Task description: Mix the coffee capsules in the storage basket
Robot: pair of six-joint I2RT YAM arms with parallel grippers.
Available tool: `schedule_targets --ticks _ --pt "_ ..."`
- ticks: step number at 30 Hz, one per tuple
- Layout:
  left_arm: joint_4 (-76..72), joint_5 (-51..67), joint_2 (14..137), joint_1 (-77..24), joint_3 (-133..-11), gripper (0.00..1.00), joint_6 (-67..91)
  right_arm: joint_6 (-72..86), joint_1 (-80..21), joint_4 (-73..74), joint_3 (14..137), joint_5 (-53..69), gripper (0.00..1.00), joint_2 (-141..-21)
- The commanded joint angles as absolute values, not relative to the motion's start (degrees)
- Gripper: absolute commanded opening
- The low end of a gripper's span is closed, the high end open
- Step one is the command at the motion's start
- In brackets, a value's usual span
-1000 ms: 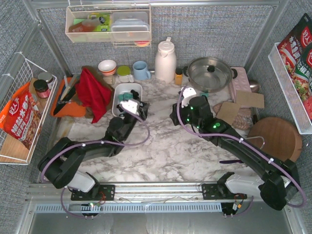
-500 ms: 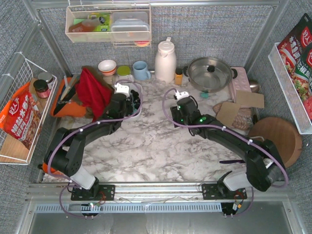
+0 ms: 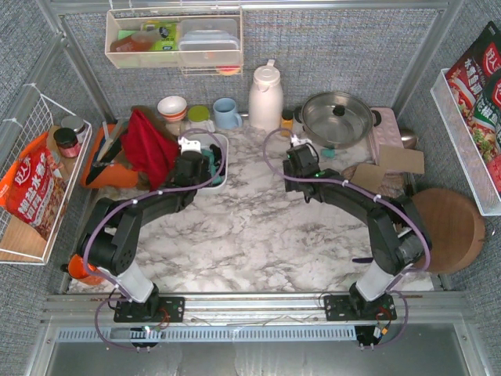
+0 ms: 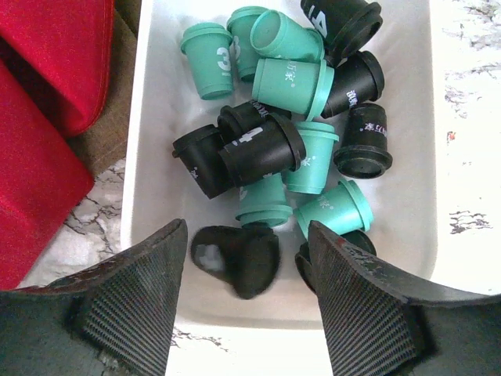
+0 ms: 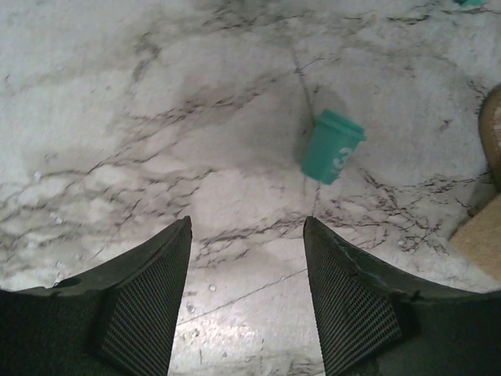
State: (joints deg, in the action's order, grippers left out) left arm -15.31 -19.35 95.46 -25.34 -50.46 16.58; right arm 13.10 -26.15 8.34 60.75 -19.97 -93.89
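Note:
The white storage basket (image 4: 156, 141) (image 3: 225, 160) holds several teal and black coffee capsules (image 4: 290, 82) in a loose pile. My left gripper (image 4: 246, 235) (image 3: 200, 157) hangs open over the basket's near end. A blurred black capsule (image 4: 235, 258) lies between its fingers, touching neither. Two teal capsules lie apart on the marble table. My right gripper (image 5: 246, 227) (image 3: 305, 153) stands open above bare marble, just short and left of the nearer capsule, with nothing between its fingers.
A red cloth (image 3: 149, 145) (image 4: 47, 94) lies against the basket's left side. Behind stand a blue mug (image 3: 227, 113), a white thermos (image 3: 264, 98) and a steel pot (image 3: 337, 117). Cardboard pieces (image 3: 383, 168) and a round wooden board (image 3: 446, 223) lie at the right.
Both arms have reached farther back. The left gripper moved over the basket and opened, letting go of a black capsule. The right gripper moved toward the nearer teal capsule and opened slightly.

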Motion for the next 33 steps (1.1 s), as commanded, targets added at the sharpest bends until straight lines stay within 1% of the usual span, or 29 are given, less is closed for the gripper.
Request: schedule_targets --ticks 1,4,8,12,17,27,33 --pt "-14.9 -19.0 94.1 -25.2 -51.1 0.74 18.2 16.6 -23.6 8.9 62.6 -20.6 0.64 -95.3" --pt "-15.1 -17.8 92.4 -25.2 -51.0 0.77 18.6 16.9 -22.1 8.8 63.5 -20.2 0.65 -96.3" --pt "-16.1 -16.7 89.2 -25.2 -50.2 0.77 18.4 16.6 -20.4 8.6 64.8 -20.4 0.65 -97.4" --pt "-21.3 -13.8 84.5 -25.3 -46.6 0.77 17.8 16.3 -18.5 7.8 65.7 -20.2 0.65 -98.6" --pt "-27.5 -7.4 81.4 -26.0 -42.8 0.77 15.8 16.6 -16.6 9.5 67.9 -19.2 0.65 -101.4" --pt "-29.3 -4.7 82.4 -27.5 -42.1 0.76 15.5 20.6 -14.6 7.4 65.5 -16.7 0.56 -105.4" --pt "-30.5 -3.0 83.4 -28.4 -42.4 0.77 15.3 21.1 -13.6 5.2 64.5 -15.6 0.48 -106.5"
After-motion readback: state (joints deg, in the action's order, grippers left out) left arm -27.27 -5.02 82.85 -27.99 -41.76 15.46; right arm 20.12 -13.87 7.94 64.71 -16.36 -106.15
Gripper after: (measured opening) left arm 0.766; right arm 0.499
